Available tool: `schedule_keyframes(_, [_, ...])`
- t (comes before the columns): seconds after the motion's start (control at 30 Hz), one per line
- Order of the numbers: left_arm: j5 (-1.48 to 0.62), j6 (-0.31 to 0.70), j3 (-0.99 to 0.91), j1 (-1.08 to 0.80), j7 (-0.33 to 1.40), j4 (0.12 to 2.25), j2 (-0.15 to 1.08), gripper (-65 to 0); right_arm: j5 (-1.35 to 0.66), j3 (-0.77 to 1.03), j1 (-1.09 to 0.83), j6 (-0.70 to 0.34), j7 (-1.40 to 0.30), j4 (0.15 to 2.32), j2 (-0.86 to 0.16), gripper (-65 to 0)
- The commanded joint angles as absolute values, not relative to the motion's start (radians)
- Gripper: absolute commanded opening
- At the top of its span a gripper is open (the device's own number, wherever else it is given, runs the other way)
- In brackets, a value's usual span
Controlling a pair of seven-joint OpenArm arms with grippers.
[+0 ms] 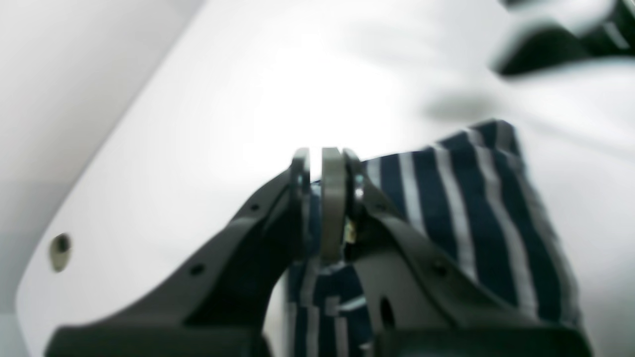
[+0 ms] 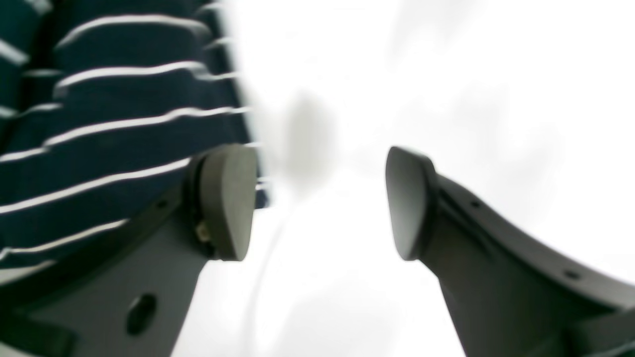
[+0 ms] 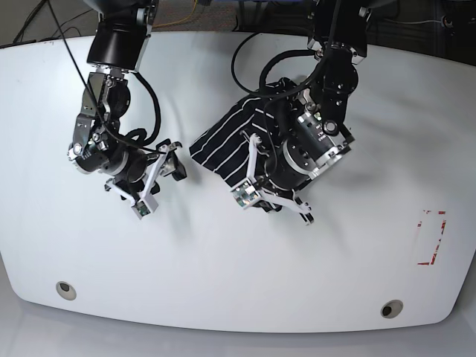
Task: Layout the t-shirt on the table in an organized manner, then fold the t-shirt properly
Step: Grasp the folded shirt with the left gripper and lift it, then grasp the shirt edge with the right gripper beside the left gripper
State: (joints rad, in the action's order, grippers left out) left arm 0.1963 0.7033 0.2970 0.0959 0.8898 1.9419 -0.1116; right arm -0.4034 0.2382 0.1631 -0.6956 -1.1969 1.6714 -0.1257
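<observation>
The t-shirt [image 3: 230, 137], black with thin white stripes, lies bunched near the middle of the white table [image 3: 223, 260]. My left gripper [image 3: 256, 199] is shut but empty, well above the shirt. In the left wrist view its fingers [image 1: 331, 198] hold nothing; the striped fabric [image 1: 471, 213] lies beyond them on the tabletop. My right gripper [image 3: 160, 182] is open and empty, left of the shirt and apart from it. In the right wrist view its gap [image 2: 317, 203] is over bare table, with the shirt [image 2: 124, 99] behind the left finger [image 2: 228, 198].
A red-marked rectangle [image 3: 431, 238] is at the table's right. Grommets sit near the front edge at left [image 3: 65, 288] and right [image 3: 390, 308]; one shows in the left wrist view [image 1: 60, 250]. Cables hang from both arms.
</observation>
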Motion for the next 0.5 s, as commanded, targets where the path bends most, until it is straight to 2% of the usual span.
schedule_keyframes(0.0, [0.191, 0.698, 0.335, 0.077, 0.868, 1.959, -0.117, -61.9, -0.429, 0.24, 0.179, -0.698, -1.175, 1.693, -0.143, -33.8])
schedule_keyframes(0.17, [0.197, 0.698, 0.41, 0.042, 0.86, 1.957, -0.113, -62.5, -0.429, 0.274, 0.176, -0.698, -1.173, 1.689, -0.168, -55.8])
schedule_keyframes(0.27, [0.226, 0.698, 0.447, 0.005, 0.812, 1.956, -0.099, -62.5, -0.429, 0.292, 0.16, -0.698, -1.173, 1.693, -0.171, -64.9])
schedule_keyframes(0.47, [0.328, 0.698, 0.492, -0.036, 0.737, 1.937, -0.091, -62.7, -0.429, 0.297, 0.143, -0.698, -1.173, 1.693, -0.173, -63.4])
